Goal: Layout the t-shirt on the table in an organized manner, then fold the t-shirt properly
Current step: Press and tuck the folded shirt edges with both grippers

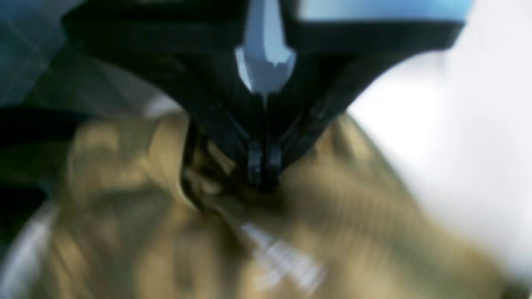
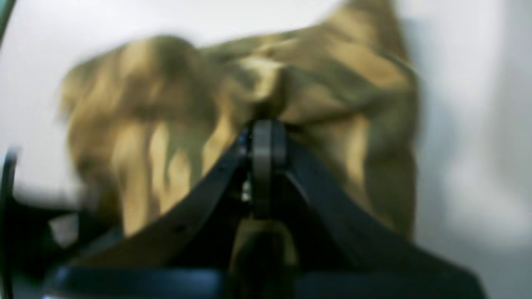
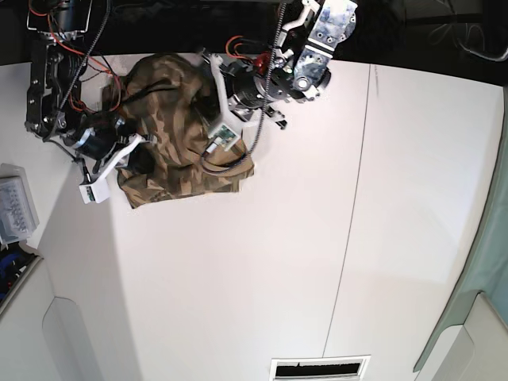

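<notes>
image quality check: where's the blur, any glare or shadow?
Left wrist: shirt smeared, white print unreadable, table nearly blown out. Right wrist: shirt and claw blurred, soft shadow at right. Base: sharper; shadow on table below the left-side arm.

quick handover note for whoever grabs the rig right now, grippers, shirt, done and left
Left gripper: jaws shut on the camouflage shirt, near its printed neck label.
Right gripper: jaws shut on the shirt too, at a bunched part.
Shirt: rumpled, on the far part of the table, toward the base view's left.
Done: both grippers have hold of the cloth.
Left: lay the shirt out neatly, then fold it; no tidy fold shows.
</notes>
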Robot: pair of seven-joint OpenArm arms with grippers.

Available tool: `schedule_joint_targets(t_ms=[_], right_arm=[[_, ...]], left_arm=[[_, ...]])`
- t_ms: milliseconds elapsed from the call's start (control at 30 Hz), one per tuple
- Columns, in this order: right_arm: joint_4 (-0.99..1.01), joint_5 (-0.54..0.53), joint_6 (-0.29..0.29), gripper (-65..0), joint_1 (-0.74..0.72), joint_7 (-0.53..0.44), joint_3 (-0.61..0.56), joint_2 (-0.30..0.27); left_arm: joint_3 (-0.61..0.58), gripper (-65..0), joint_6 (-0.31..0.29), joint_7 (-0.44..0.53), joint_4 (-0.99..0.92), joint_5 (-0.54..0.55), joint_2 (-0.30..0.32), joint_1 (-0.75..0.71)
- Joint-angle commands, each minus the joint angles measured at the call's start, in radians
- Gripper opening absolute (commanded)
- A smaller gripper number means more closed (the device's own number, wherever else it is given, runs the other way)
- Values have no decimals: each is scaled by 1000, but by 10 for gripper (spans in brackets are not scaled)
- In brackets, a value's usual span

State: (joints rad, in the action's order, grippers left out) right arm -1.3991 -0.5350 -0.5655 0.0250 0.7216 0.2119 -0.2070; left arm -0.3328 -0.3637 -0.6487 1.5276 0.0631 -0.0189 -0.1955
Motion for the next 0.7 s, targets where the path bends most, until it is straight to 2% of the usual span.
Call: schedule_joint_targets(t_ms=[0, 167, 300, 400, 500, 667], right_arm=[[-39, -23, -8, -650, 26, 0, 4, -14], [-161, -126, -10, -650, 171, 16, 4, 6], [-215, -164, -19, -650, 235, 23, 4, 74], [-226, -165, -18, -650, 245, 23, 4, 114], [-236, -164, -18, -650, 238, 22, 4, 124], [-314, -161, -18, -650, 211, 24, 52, 124]], left_arm=[[28, -650, 16, -1, 11, -14, 10, 14], [79, -650, 16, 19, 1, 13, 47, 72], [78, -650, 16, 25, -84, 13, 47, 182], [78, -650, 16, 24, -167, 13, 47, 262], [78, -650, 16, -4, -188, 14, 54, 307], [79, -650, 16, -57, -58, 78, 109, 314]])
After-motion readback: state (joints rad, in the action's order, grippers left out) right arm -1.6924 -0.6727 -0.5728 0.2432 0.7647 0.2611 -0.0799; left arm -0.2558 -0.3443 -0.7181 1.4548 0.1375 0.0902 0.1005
